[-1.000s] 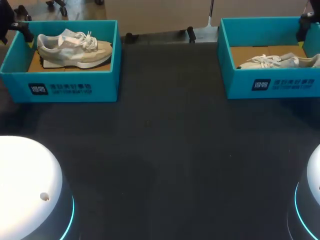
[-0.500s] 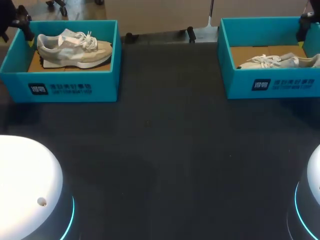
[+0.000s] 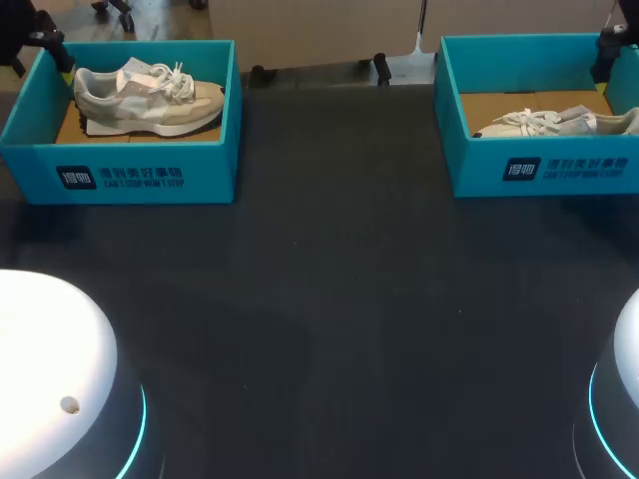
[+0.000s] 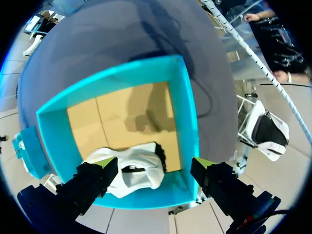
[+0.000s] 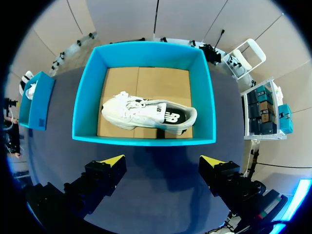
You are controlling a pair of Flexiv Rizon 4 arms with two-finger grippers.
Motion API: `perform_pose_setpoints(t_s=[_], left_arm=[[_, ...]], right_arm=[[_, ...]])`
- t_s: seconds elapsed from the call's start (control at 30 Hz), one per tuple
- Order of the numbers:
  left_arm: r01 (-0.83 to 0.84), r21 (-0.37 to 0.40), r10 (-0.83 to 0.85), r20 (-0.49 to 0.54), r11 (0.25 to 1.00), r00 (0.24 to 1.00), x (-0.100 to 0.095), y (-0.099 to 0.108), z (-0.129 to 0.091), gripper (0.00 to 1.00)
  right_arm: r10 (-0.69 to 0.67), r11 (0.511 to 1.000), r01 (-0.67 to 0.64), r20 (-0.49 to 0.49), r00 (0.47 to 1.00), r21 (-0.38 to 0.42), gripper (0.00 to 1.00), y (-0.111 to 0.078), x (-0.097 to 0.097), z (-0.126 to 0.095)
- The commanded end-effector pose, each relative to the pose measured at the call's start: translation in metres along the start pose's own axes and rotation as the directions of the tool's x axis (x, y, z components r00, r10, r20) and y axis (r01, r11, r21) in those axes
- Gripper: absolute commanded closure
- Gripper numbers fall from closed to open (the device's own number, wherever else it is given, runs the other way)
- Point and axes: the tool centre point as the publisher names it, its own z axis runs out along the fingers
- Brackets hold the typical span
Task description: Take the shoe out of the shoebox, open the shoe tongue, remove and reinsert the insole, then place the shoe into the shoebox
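Two teal shoeboxes stand at the table's far side. The left shoebox [image 3: 120, 175] holds a beige and white sneaker [image 3: 150, 95] lying on its side. The right shoebox [image 3: 549, 170] holds a white sneaker [image 3: 559, 122]. My left gripper [image 4: 153, 165] hangs open above the left shoebox [image 4: 187, 126], over the heel end of its sneaker [image 4: 139, 170], touching nothing. My right gripper [image 5: 161, 161] is open above the table, just outside the near wall of the right shoebox [image 5: 144, 139]; its white sneaker [image 5: 148, 114] lies ahead of the fingers. In the head view the left gripper [image 3: 40, 35] and the right gripper [image 3: 611, 45] show only at the far corners.
Dark tabletop [image 3: 329, 299] stretches between and in front of the two boxes. The white rounded bases of my arms sit at the near left [image 3: 50, 369] and near right [image 3: 624, 369]. The left shoebox [image 5: 34, 100] shows beside the right one in the right wrist view.
My left arm has shifted slightly, its gripper edging inward at the left box's far corner. The right arm, both boxes and both sneakers are unchanged.
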Motion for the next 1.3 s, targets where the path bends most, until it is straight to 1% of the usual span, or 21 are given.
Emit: perform_pose_setpoints(t_s=[0.03,0.07,0.1,0.13,0.2,0.43,0.6,0.67,0.73,0.9,0.97,1.0,1.1,1.13,1.23,1.3], left_arm=[[0.002,0.034,-0.002,-0.002,0.999,1.000,0.001,0.037,0.023,0.00],[-0.004,-0.006,0.004,-0.055,1.000,0.998,0.001,0.040,0.026,0.00],[-0.011,-0.012,0.011,-0.047,1.000,0.999,0.001,0.041,0.027,0.00],[-0.019,-0.006,0.019,-0.008,1.000,1.000,0.000,0.044,0.027,0.00],[-0.013,-0.027,0.012,-0.048,1.000,0.999,-0.001,0.051,0.033,0.00],[-0.004,-0.004,0.003,-0.021,1.000,1.000,0.002,0.065,0.051,0.00],[-0.042,-0.026,0.041,-0.031,0.999,0.999,0.003,0.073,0.063,0.00],[-0.042,-0.029,0.041,-0.030,0.999,0.999,0.003,0.076,0.067,0.14],[-0.033,-0.026,0.032,-0.028,0.999,0.999,0.004,0.079,0.073,0.23],[-0.003,-0.021,0.003,-0.022,1.000,1.000,0.009,0.082,0.085,0.26],[0.010,-0.020,-0.010,-0.023,1.000,1.000,0.011,0.083,0.088,0.35],[0.011,-0.021,-0.011,-0.026,1.000,1.000,0.012,0.083,0.089,0.37],[0.025,-0.021,-0.025,-0.021,0.999,0.999,0.013,0.083,0.090,0.35],[0.030,-0.018,-0.031,-0.018,0.999,0.999,0.013,0.082,0.091,0.36],[0.033,-0.004,-0.033,-0.013,0.999,0.999,0.013,0.080,0.099,0.36],[0.032,0.006,-0.032,-0.010,0.999,0.999,0.012,0.080,0.103,0.41]], right_arm=[[0.000,1.000,0.000,0.002,1.000,0.000,0.00,0.000,0.000,0.000],[0.000,1.000,0.000,0.002,1.000,0.000,0.00,0.000,0.000,0.000],[0.000,1.000,0.000,0.002,1.000,0.000,0.00,0.000,0.000,0.000],[0.000,1.000,0.000,0.002,1.000,0.000,0.00,0.000,0.000,0.000],[0.000,1.000,0.000,0.002,1.000,0.000,0.00,0.000,0.000,0.000],[0.000,1.000,0.000,0.002,1.000,0.000,0.00,0.000,0.000,0.000],[0.000,1.000,0.000,0.002,1.000,0.000,0.00,0.000,0.000,0.000],[0.000,1.000,0.000,0.002,1.000,0.000,0.00,0.000,0.000,0.000],[0.000,1.000,0.000,0.002,1.000,0.000,0.00,0.000,0.000,0.000],[0.000,1.000,0.000,0.002,1.000,0.000,0.00,0.000,0.000,0.000],[0.000,1.000,0.000,0.002,1.000,0.000,0.00,0.000,0.000,0.000],[0.000,1.000,0.000,0.002,1.000,0.000,0.00,0.000,0.000,0.000],[0.000,1.000,0.000,0.002,1.000,0.000,0.00,0.000,0.000,0.000],[0.000,1.000,0.000,0.002,1.000,0.000,0.00,0.000,0.000,0.000],[0.000,1.000,0.000,0.002,1.000,0.000,0.00,0.000,0.000,0.000],[0.000,1.000,0.000,0.002,1.000,0.000,0.00,0.000,0.000,0.000]])
